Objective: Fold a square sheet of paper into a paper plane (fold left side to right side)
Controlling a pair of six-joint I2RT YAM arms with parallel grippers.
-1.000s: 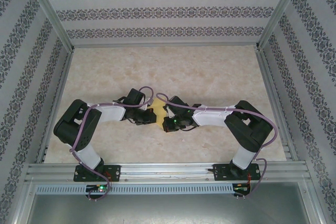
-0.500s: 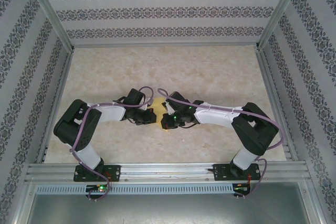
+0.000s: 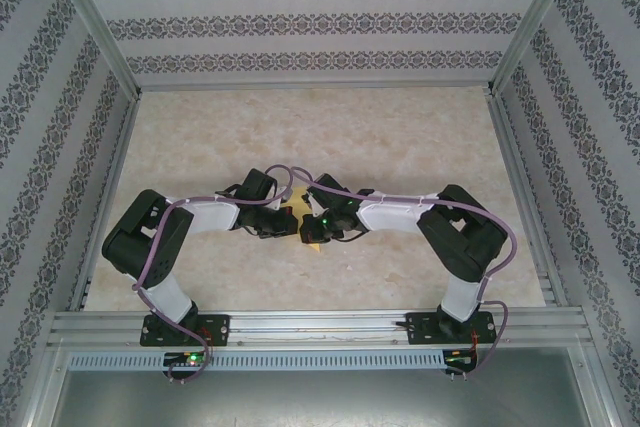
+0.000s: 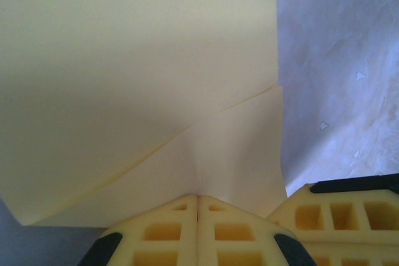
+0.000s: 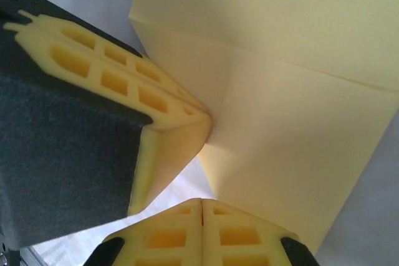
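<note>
Yellow paper (image 4: 124,60): folded into more than one layer; it sits at the middle of the table, between the two grippers, which cover most of it from above.
Long axis: hard to tell from above; small yellow bits of the paper (image 3: 294,211) show at the far-left and near-right of the grippers, which suggests a slant from far to near.
Pointing: cannot tell; in the left wrist view one straight edge runs away from the fingers, and a slanted flap edge climbs from lower left to meet it.
Creases: in the right wrist view a straight fold edge crosses the paper (image 5: 293,129) from upper left to lower right.
Left gripper (image 4: 197,199): fingers pressed together, pinching the paper's near edge; faint wrinkles fan out from the tips.
Right gripper (image 5: 201,202): fingers pressed together at the paper's edge; I cannot tell whether paper is caught between them.
Spacing: the two grippers' tips sit just beside each other.
Table (image 3: 400,137): pale beige, marbled, matt.
Room: walls (image 3: 320,22) with striped floral wallpaper on three sides; metal frame (image 3: 320,322) along the near edge; purple cables (image 3: 150,257) along both arms.
</note>
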